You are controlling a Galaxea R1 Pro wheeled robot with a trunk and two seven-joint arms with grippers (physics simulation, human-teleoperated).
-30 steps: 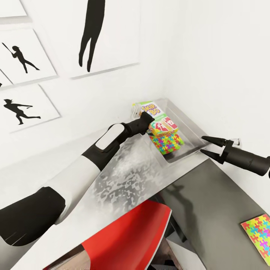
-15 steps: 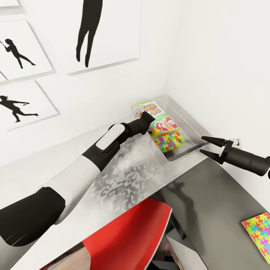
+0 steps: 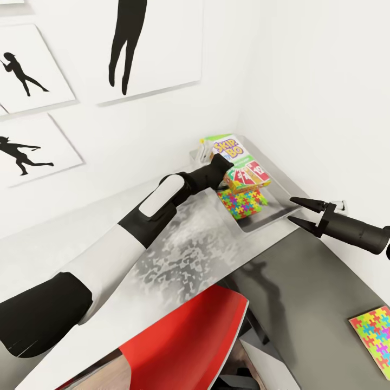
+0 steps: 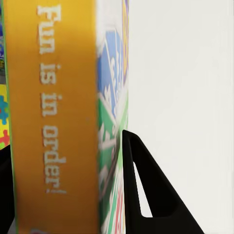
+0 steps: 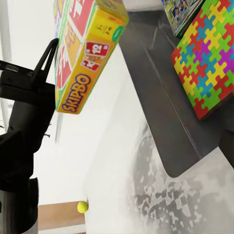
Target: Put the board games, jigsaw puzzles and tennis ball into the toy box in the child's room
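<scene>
Grey toy box [image 3: 281, 208] sat at the far end of the pale table [image 3: 179, 254], in the corner by the white walls. Held up over that box — the SKIP-BO game [image 3: 238, 165], gripped by the left gripper [image 3: 219, 162]. Seen from the left wrist: one black finger [image 4: 146, 190] pressed on the printed face, the yellow edge with "Fun is in order!" close to the camera, jaws shut on the game [image 4: 63, 117]. Seen from the right wrist: same box [image 5: 87, 53] tilted in the air above the tray [image 5: 165, 122], left gripper [image 5: 46, 68] clamped on its side.

Lay inside the toy box: one bright jigsaw puzzle [image 3: 244, 203], under the held game. Showed in the right wrist view too, as a colourful square [image 5: 207, 53] in the tray, with another printed box [image 5: 180, 12] just beside it.

Hung near the tray's front corner, over the dark grey unit [image 3: 303, 292]: the right gripper [image 3: 303, 211], fingers spread apart, nothing between them.

Rested well apart on the dark unit — the second jigsaw puzzle [image 3: 374, 336], flat, at the picture's edge.

Sat far off, small and yellow-green: the tennis ball [image 5: 83, 207]. Could not tell what it lay on.

Stood low in front of the table: the red chair [image 3: 184, 346].
</scene>
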